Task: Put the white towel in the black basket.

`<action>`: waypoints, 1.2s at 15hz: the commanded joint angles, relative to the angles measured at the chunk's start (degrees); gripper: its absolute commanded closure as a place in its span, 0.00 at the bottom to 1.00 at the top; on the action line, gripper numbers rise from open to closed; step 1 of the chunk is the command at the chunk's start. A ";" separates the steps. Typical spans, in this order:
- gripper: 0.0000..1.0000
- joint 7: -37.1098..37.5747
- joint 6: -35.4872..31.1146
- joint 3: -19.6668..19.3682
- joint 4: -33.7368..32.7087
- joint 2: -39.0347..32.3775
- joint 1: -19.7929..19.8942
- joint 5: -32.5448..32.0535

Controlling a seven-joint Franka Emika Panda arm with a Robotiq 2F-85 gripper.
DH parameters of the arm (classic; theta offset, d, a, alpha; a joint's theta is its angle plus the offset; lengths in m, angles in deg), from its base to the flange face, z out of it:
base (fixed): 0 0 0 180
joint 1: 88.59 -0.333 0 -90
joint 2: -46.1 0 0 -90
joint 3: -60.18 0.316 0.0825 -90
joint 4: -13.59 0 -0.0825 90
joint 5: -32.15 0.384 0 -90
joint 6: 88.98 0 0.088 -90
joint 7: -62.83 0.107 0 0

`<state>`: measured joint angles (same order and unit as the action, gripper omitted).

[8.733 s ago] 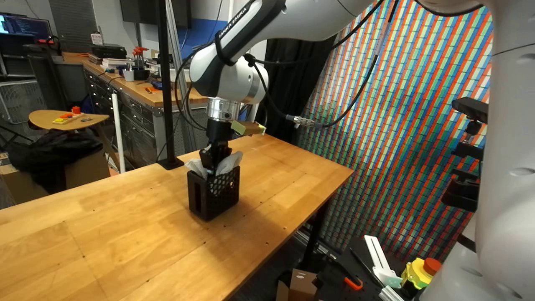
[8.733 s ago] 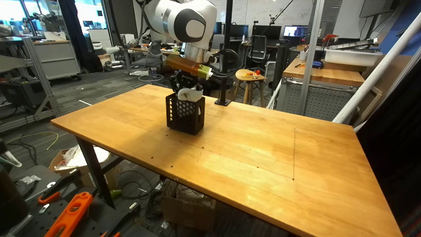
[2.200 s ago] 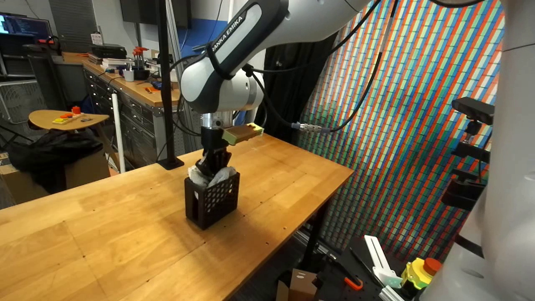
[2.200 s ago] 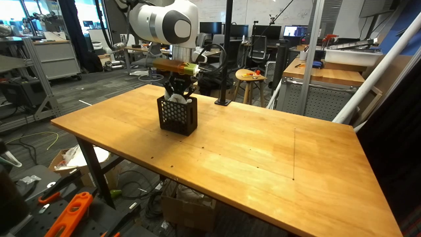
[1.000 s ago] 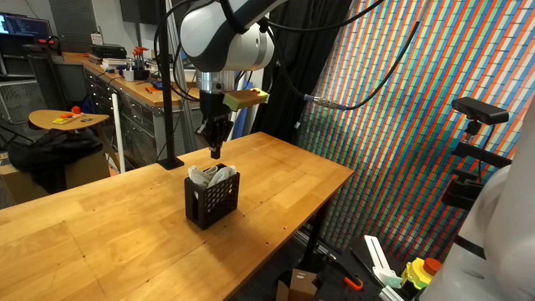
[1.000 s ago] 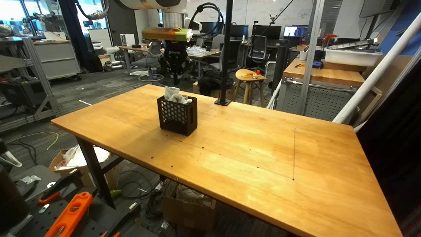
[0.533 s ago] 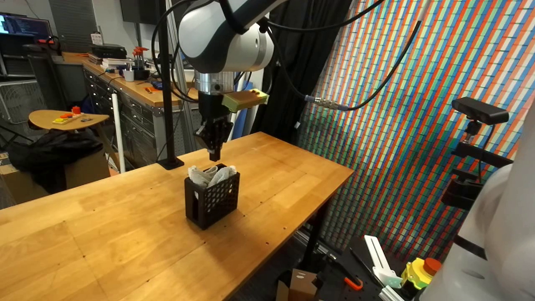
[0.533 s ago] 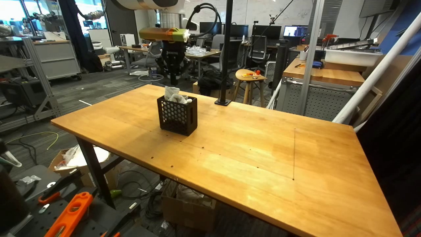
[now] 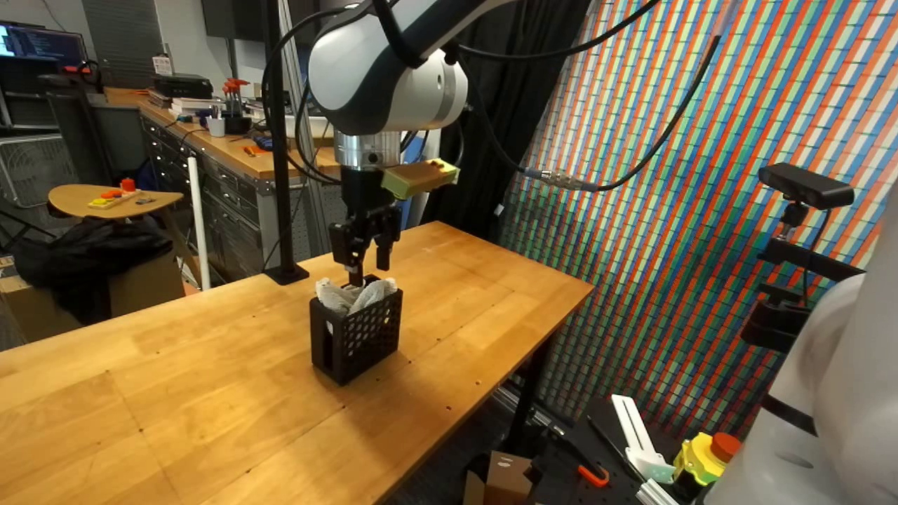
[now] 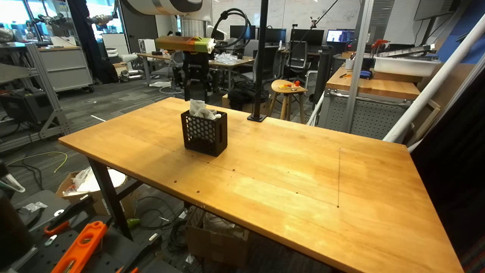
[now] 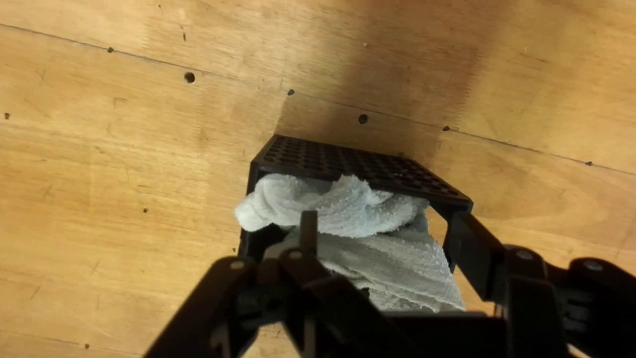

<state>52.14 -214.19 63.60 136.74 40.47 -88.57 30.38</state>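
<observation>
the gripper (image 9: 370, 271) has its fingers apart and holds nothing. just under it is the towel (image 11: 348, 214), bunched inside the basket (image 11: 343, 159) – some folds rise above the rim. if the gripper goes lower, a fingertip may catch a fold and later pull it out. the wrist view hides the basket's foot – both exterior views show the basket upright on the table (image 10: 299, 163) below.

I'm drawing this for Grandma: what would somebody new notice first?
Probably the colourful backdrop, on the right in an exterior view. Next, the white towel bunched in the black basket on the wooden table, sticking out on top. The jaws stand open close by.
</observation>
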 commanded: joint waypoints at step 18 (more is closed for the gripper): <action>0.60 0.15 -7.00 -2.42 4.00 -0.68 0.28 -0.16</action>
<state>52.13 -219.32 61.14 140.62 39.98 -87.98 30.32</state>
